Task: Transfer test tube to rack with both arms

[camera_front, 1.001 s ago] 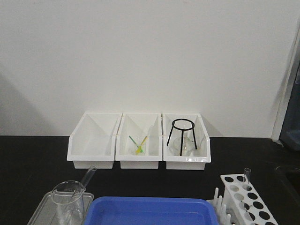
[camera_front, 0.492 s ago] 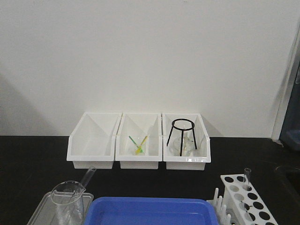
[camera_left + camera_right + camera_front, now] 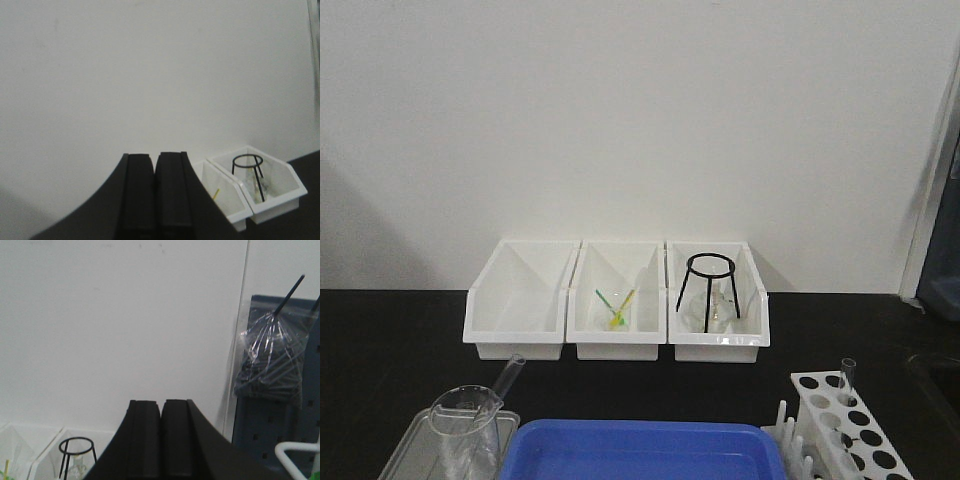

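Exterior front-facing view: test tube (image 3: pixel 508 375) leans in beaker (image 3: pixel 460 440), outside both pressed-together, empty jaws.

Soft, even light; slight blur.

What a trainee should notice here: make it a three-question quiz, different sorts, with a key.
1. True or false: the left gripper and right gripper are both shut, holding nothing.
2. In the front view, which of the three white bins holds the black tripod? A left, B middle, C right.
3. Fill in: the test tube at lower left leans in the ____.
Key: 1 true; 2 C; 3 beaker.
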Controlling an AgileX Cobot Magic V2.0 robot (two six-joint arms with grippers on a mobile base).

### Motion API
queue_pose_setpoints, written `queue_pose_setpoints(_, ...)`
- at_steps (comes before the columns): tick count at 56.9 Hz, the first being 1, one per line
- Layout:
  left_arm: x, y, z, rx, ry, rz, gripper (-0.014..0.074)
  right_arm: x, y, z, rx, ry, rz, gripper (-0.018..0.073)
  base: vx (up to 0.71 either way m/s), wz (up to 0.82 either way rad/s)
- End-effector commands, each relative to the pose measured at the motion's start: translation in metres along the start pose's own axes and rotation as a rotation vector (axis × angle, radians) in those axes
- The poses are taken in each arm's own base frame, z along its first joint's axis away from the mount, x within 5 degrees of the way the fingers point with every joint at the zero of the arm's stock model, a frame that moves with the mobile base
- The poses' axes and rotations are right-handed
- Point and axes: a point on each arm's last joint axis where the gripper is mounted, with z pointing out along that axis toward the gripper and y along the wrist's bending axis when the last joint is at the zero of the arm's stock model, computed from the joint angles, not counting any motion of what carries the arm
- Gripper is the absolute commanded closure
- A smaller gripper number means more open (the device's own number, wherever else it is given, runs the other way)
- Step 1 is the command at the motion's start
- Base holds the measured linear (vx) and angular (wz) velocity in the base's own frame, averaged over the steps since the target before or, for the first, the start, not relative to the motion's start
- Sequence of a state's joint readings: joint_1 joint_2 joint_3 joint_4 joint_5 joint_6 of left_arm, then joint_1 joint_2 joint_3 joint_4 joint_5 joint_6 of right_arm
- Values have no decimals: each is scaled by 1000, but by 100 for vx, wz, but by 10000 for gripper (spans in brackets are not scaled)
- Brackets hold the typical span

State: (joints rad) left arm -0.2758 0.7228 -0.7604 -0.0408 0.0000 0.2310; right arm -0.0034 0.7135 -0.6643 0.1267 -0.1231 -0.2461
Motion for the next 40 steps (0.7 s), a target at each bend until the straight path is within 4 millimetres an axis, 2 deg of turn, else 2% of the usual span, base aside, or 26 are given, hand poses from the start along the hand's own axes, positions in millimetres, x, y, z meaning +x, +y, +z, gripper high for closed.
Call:
queue_pose_setpoints(1, -14, 3, 9, -21, -91, -8, 598, -15, -3, 6, 23, -83, -2, 559, 0, 0)
queue_pose_setpoints(8, -13, 3, 12, -23, -96, -7, 563, -14, -3, 7, 21, -75, -2, 514, 0, 0)
queue_pose_setpoints(13, -14, 3, 12, -24, -100, -6, 502, -14, -3, 7, 21, -75, -2, 440, 0, 0)
queue_pose_setpoints(20, -14, 3, 12, -23, -99, 4, 363, -13, -3, 7, 19, -66, -2, 279, 0, 0)
queue_pose_setpoints(25, -13, 3, 12, -23, -96, 15, 225, -13, -3, 7, 18, -62, -2, 136, 0, 0)
queue_pose_setpoints(30, -13, 3, 14, -24, -97, 34, 113, -12, -3, 7, 18, -60, -1, 32, 0, 0)
queue_pose_setpoints(34, -13, 3, 14, -25, -101, 34, 50, -13, -3, 7, 20, -67, 0, -24, 0, 0)
queue_pose_setpoints(40, -16, 4, 13, -32, -128, 1, 13, -14, -3, 7, 21, -75, 46, -52, 0, 0)
